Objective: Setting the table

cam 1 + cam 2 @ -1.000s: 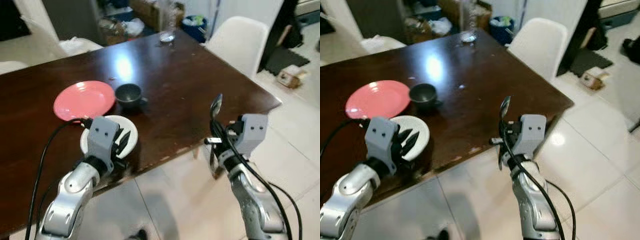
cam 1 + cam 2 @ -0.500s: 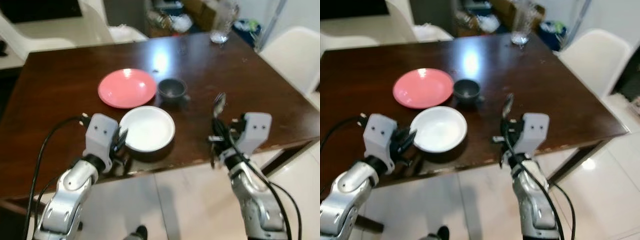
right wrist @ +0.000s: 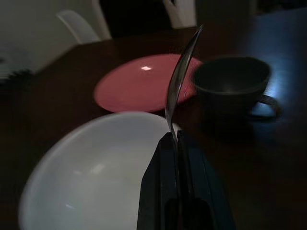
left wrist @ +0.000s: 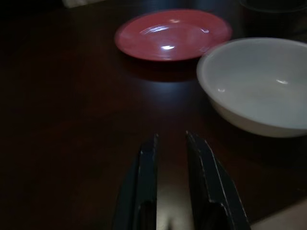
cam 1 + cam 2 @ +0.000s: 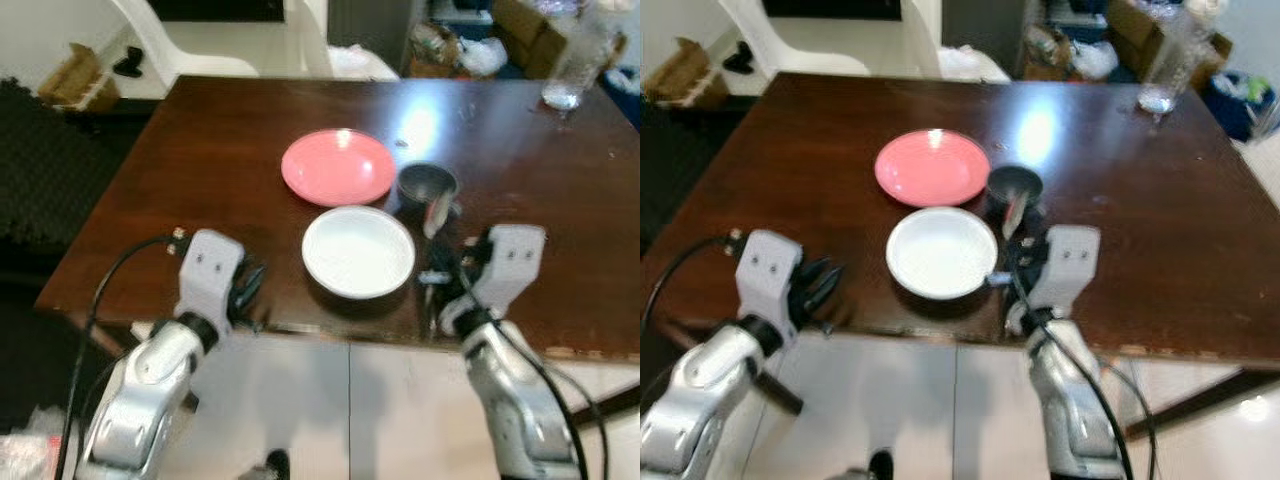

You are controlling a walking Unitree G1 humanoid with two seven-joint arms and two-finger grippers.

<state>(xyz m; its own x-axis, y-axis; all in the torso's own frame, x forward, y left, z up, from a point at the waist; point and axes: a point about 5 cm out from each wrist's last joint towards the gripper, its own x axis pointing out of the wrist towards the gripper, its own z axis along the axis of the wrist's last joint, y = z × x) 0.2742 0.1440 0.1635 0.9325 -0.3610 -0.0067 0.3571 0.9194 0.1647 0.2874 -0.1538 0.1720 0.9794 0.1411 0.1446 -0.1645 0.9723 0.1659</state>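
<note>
A dark wooden table (image 5: 200,150) is seen from above, with a pink plate (image 5: 338,166), a white bowl (image 5: 358,250) just in front of it, and a small dark cup (image 5: 427,184) beside the plate on the robot's right. A clear bottle (image 5: 572,60) is stood at the far right corner, well apart from the rest.

A spoon (image 3: 180,81) is held upright in the right gripper (image 5: 441,285), whose fingers are closed tightly on the handle, the spoon's bowl end pointing up. This gripper is poised over the near edge of the table, just beside the white bowl on its right and in front of the cup. The left gripper (image 4: 170,187) is held low over the table near its front edge, to the left of the bowl; its fingers are only narrowly parted and nothing is carried between them.

The step in hand is judged to be the laying of the spoon, the dishes being already set out. For the next move, the spoon would need to be tipped from upright to flat and lowered onto the bare wood to the right of the bowl, clear of the cup, before the grip is released
</note>
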